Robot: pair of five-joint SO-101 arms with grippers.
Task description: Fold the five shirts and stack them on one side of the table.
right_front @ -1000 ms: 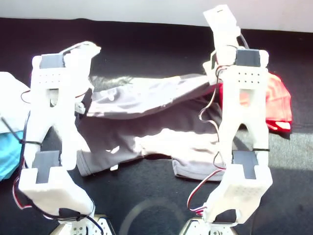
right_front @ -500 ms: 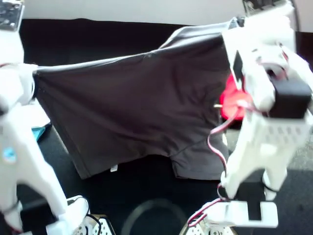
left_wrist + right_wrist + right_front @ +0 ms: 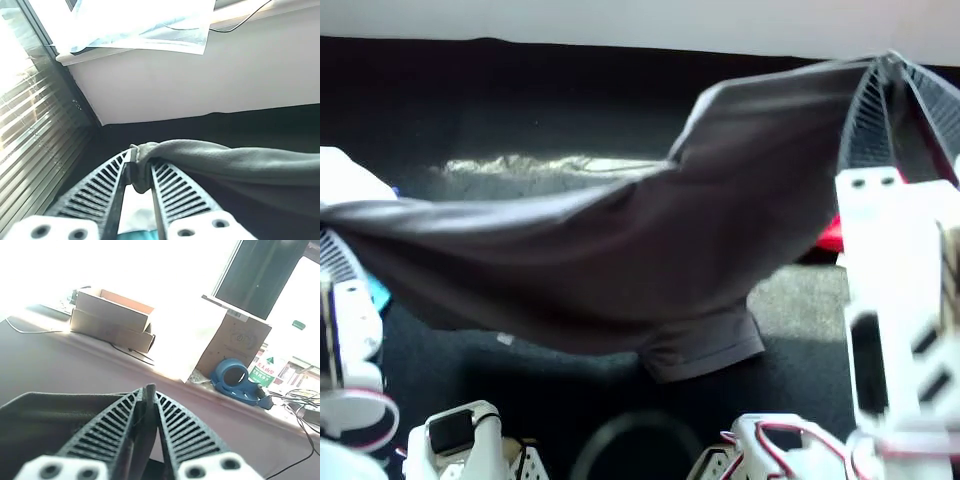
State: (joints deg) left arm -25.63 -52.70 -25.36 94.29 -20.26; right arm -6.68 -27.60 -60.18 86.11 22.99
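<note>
- Grey shirt (image 3: 650, 250) hangs stretched above the worktop (image 3: 520, 110), unfolded
- left gripper (image 3: 136, 159) and right gripper (image 3: 148, 392) each pinch its edge
- folding looks barely begun; stacking all five seems ahead

Harsh daylight glare, deep shadows

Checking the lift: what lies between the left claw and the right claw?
A dark grey fabric shirt, pinched in the left claw and the right claw, hangs stretched between them; high view.
</note>
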